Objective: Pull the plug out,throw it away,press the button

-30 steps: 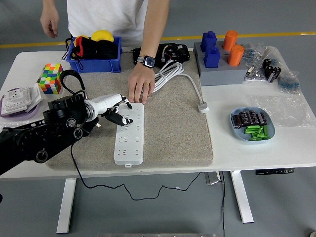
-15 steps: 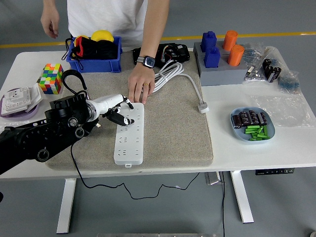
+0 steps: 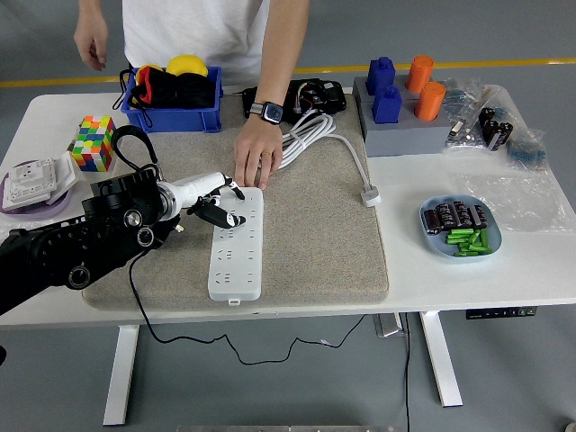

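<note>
On the grey mat [image 3: 315, 243], the left hand [image 3: 214, 205] rests half-curled, empty, on the power strip [image 3: 237, 247].

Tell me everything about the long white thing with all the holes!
It is a white plastic power strip, a long rectangle with rounded corners and rows of small socket holes. It lies flat on the grey mat, running from far to near. A person's hand presses on its far end. The robot's left hand reaches over its far left part, fingertips on or just above it. No plug shows in any socket.
</note>
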